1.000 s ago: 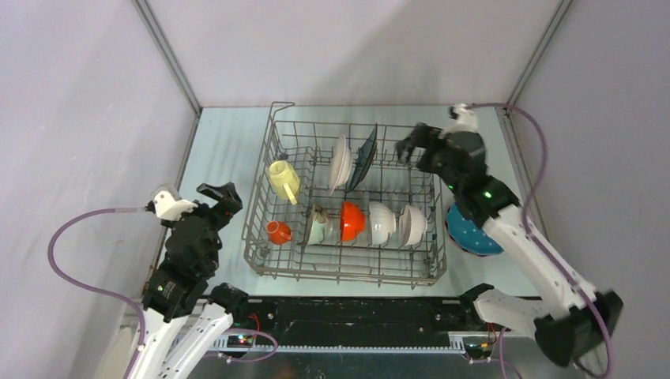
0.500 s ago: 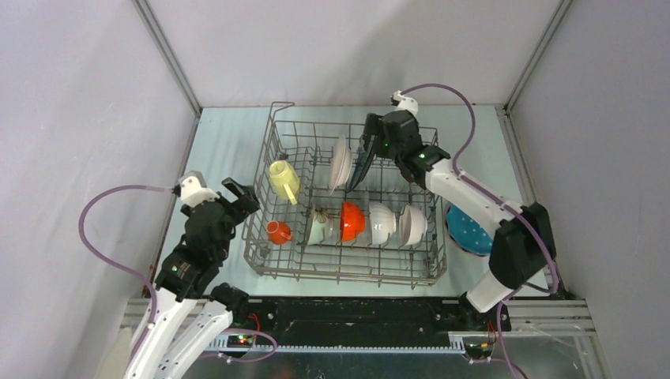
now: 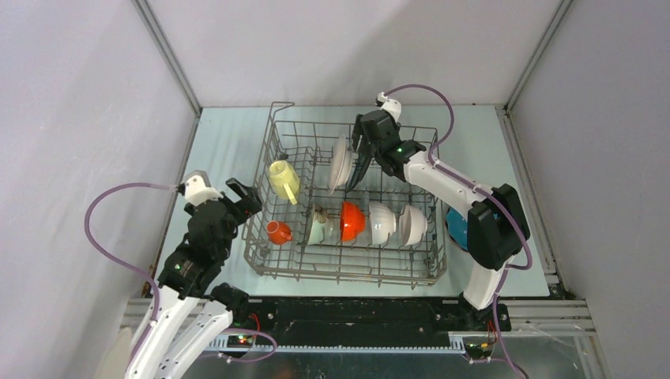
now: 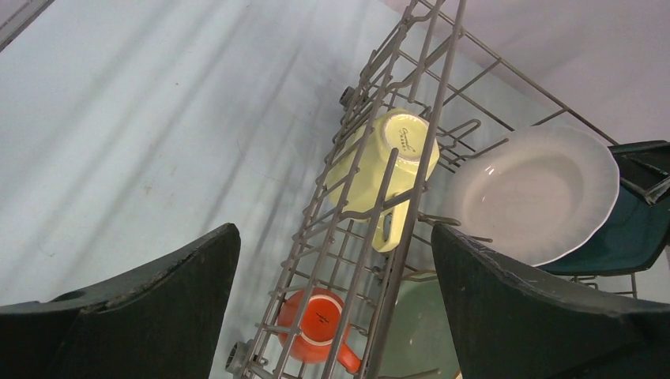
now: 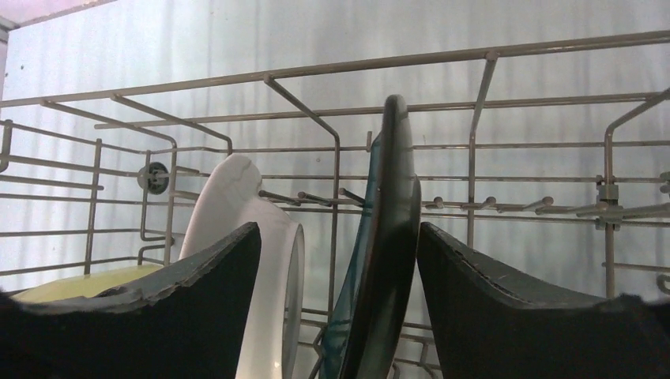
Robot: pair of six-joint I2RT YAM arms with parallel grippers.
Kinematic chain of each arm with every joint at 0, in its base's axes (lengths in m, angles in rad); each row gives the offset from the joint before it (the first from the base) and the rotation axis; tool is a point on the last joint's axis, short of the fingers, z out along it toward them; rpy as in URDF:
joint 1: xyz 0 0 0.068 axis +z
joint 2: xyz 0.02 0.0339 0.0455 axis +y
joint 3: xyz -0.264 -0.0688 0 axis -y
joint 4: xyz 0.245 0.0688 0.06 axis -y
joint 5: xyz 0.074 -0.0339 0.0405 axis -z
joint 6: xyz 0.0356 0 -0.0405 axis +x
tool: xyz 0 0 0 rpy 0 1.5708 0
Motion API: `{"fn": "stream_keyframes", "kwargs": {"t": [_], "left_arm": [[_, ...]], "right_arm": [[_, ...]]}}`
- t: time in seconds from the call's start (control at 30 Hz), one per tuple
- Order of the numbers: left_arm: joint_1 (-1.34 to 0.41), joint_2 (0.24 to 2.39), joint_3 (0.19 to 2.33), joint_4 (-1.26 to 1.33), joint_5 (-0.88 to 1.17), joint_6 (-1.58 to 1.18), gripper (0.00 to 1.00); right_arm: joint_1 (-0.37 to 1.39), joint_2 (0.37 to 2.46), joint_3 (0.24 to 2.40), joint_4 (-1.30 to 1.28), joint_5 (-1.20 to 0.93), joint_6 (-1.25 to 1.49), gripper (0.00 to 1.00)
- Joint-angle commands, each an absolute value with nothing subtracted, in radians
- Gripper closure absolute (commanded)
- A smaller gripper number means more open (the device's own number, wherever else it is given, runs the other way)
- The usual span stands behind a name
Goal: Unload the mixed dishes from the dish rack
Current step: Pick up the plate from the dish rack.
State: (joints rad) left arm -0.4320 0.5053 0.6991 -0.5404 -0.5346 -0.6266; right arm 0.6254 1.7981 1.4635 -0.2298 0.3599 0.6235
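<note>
The grey wire dish rack (image 3: 348, 278) holds a pale yellow cup (image 3: 282, 178), an orange mug (image 3: 276, 231), a pale green bowl (image 3: 320, 227), an orange bowl (image 3: 353, 221) and two white bowls (image 3: 382, 223). A white plate (image 3: 340, 163) and a dark teal plate (image 3: 365, 158) stand upright at the back. My right gripper (image 5: 340, 229) is open and straddles the top edge of the dark plate (image 5: 391, 237), with the white plate (image 5: 229, 197) partly behind one finger. My left gripper (image 4: 336, 233) is wide open above the rack's left wall, left of the orange mug (image 4: 316, 328) and yellow cup (image 4: 383, 170).
A blue speckled bowl (image 3: 462, 235) sits upside down on the table right of the rack, partly behind the right arm. Bare tabletop (image 3: 225, 150) lies left of the rack. Grey walls close in on the sides and the back.
The right arm swung left from the rack's right end to the upright plates, and its jaws narrowed around the dark plate. The left gripper moved right, up to the rack's left rim.
</note>
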Motion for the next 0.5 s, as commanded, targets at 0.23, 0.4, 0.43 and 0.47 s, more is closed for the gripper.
{"fn": "stream_keyframes", "kwargs": {"t": [0.23, 0.4, 0.43, 0.47], "left_arm": [[-0.436, 0.488, 0.680, -0.510, -0.560, -0.618, 0.02], [-0.436, 0.500, 0.685, -0.522, -0.563, -0.622, 0.02], [-0.436, 0.500, 0.684, -0.522, -0.565, -0.623, 0.02], [-0.436, 0.499, 0.684, -0.523, -0.566, -0.625, 0.02]], "right_arm": [[0.648, 1.791, 1.468, -0.280, 0.487, 0.762, 0.47], [0.652, 1.787, 1.467, -0.304, 0.500, 0.781, 0.55], [0.652, 1.786, 1.467, -0.307, 0.504, 0.788, 0.56], [0.653, 1.785, 1.465, -0.312, 0.507, 0.792, 0.57]]}}
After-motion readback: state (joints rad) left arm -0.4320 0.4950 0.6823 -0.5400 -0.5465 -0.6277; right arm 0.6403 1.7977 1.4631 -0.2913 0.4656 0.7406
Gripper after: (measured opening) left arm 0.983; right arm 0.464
